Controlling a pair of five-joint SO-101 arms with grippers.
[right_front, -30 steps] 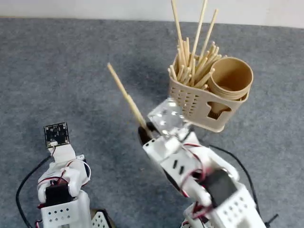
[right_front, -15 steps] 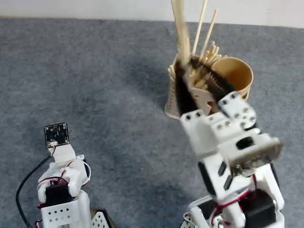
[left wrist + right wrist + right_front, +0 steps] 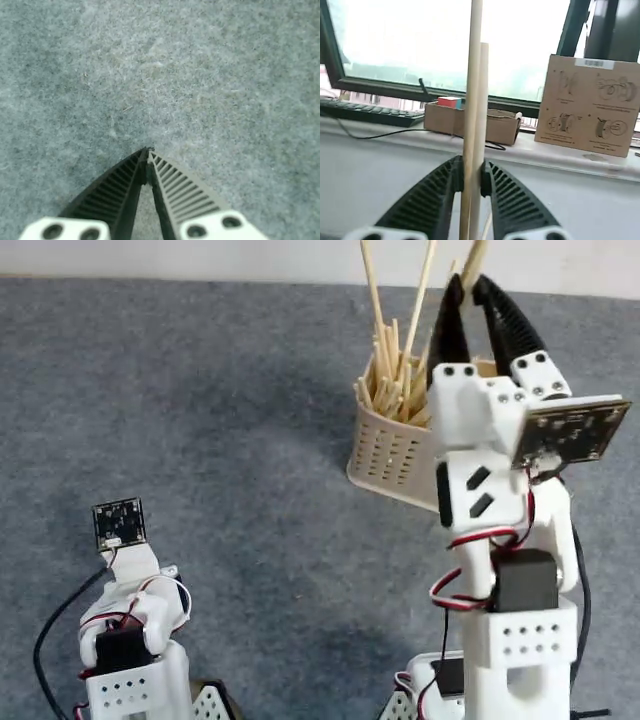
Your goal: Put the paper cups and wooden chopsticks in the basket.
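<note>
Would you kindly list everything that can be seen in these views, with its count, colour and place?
Basket: one, beige, slotted, on the far side of the mat before the right arm.
Chopsticks in the basket: a bundle, too many to count, pale wood, standing on end.
Held chopsticks: two, pale wood, in the right pincer.
Mat: one, grey, covering the table.
Cardboard boxes: two, brown, on the window ledge.
Keyboard: one, black, on that ledge.
Right pincer: black, raised over the basket, shut on the pair.
Left pincer: black, shut, over bare mat.
</note>
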